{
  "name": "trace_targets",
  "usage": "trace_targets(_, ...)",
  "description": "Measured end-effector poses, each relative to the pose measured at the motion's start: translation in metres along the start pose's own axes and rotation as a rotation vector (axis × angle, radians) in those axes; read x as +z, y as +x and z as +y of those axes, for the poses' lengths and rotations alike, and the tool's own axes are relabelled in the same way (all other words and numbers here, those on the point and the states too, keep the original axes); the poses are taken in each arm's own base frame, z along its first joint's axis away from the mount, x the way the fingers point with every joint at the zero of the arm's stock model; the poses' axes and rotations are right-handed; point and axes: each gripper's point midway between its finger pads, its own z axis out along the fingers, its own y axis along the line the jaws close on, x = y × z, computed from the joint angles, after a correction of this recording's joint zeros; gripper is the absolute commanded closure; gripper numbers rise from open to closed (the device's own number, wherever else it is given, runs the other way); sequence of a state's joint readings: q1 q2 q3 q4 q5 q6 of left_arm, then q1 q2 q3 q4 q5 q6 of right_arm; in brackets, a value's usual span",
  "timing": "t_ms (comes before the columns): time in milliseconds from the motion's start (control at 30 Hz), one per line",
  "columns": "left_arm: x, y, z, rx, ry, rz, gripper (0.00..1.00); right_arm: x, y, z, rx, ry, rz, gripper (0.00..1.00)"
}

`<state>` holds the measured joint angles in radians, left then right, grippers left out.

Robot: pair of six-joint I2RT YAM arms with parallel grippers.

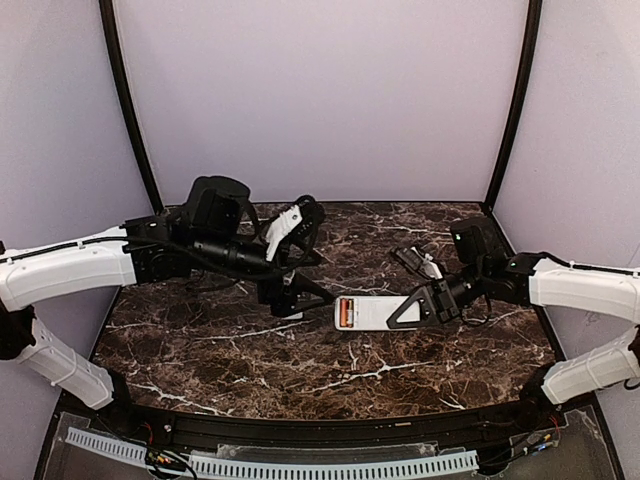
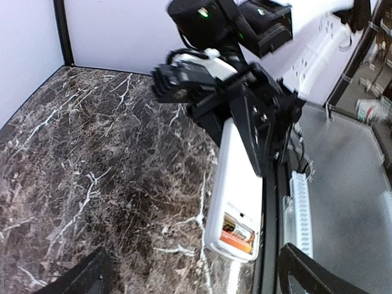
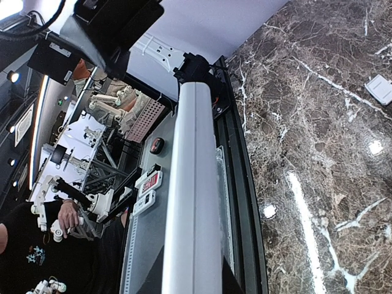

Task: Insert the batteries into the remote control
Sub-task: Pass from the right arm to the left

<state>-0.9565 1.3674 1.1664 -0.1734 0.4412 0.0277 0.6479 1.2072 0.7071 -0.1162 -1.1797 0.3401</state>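
The remote control (image 1: 375, 312) is held back side up over the middle of the marble table, its battery compartment open at the left end. My right gripper (image 1: 418, 306) is shut on its right end. In the left wrist view the remote control (image 2: 236, 177) shows two batteries (image 2: 237, 234) lying side by side in the compartment, one of them orange-red. My left gripper (image 1: 300, 298) hangs open just left of the battery end, its dark fingertips (image 2: 309, 274) spread wide with nothing between them. The right wrist view shows the remote control (image 3: 193, 184) edge-on, running away between my fingers.
A small flat white rectangle (image 3: 381, 89) lies on the marble table (image 1: 230, 350) under the left gripper. A black raised rim (image 1: 330, 425) runs along the table's near edge. Pale walls close the back and sides.
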Motion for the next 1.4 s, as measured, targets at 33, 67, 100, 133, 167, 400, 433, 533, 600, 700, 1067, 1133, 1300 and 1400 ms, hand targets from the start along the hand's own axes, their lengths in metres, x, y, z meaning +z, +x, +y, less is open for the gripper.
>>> trace_targets(33, 0.001, 0.003, -0.002, 0.071, -0.03, 0.033, 0.03, 0.001, 0.001, -0.001, 0.011, -0.002, 0.005, 1.0)
trace_targets(67, 0.004, 0.004, -0.011, 0.091, -0.014, 0.038, 0.02, 0.001, 0.001, -0.002, 0.018, -0.004, 0.009, 1.0)
trace_targets(100, 0.006, 0.007, -0.019, 0.145, -0.018, 0.07, 0.01, 0.002, 0.002, -0.003, 0.026, -0.006, 0.013, 1.0)
trace_targets(133, 0.009, 0.009, -0.022, 0.189, -0.029, 0.093, 0.01, 0.003, 0.003, -0.003, 0.032, -0.01, 0.018, 1.0)
trace_targets(167, 0.012, 0.01, -0.026, 0.228, -0.031, 0.113, 0.01, 0.004, 0.003, -0.003, 0.039, -0.013, 0.024, 1.0)
trace_targets(400, 0.033, 0.031, -0.027, 0.419, -0.08, 0.281, 0.01, 0.01, -0.003, 0.003, 0.042, -0.04, 0.044, 1.0)
trace_targets(433, 0.036, 0.035, -0.026, 0.442, -0.091, 0.306, 0.01, 0.011, -0.003, 0.003, 0.045, -0.042, 0.047, 1.0)
trace_targets(533, 0.048, 0.043, -0.026, 0.513, -0.129, 0.365, 0.03, 0.013, -0.002, 0.002, 0.06, -0.046, 0.056, 1.0)
trace_targets(600, 0.054, 0.051, -0.025, 0.566, -0.16, 0.411, 0.06, 0.015, -0.001, 0.0, 0.074, -0.047, 0.062, 1.0)
trace_targets(700, 0.058, 0.058, -0.025, 0.608, -0.181, 0.45, 0.14, 0.017, 0.0, -0.003, 0.093, -0.046, 0.068, 1.0)
trace_targets(1067, 0.057, 0.057, -0.015, 0.633, -0.253, 0.487, 0.54, 0.018, -0.005, -0.009, 0.099, -0.024, 0.061, 0.91)
trace_targets(1133, 0.057, 0.057, -0.014, 0.625, -0.262, 0.488, 0.59, 0.018, -0.005, -0.01, 0.102, -0.018, 0.059, 0.78)
trace_targets(1300, 0.06, 0.053, -0.009, 0.592, -0.312, 0.459, 0.68, 0.015, -0.009, -0.011, 0.113, -0.011, 0.048, 0.55)
trace_targets(1400, 0.062, 0.052, -0.003, 0.555, -0.356, 0.435, 0.69, 0.008, -0.015, -0.011, 0.12, 0.003, 0.022, 0.43)
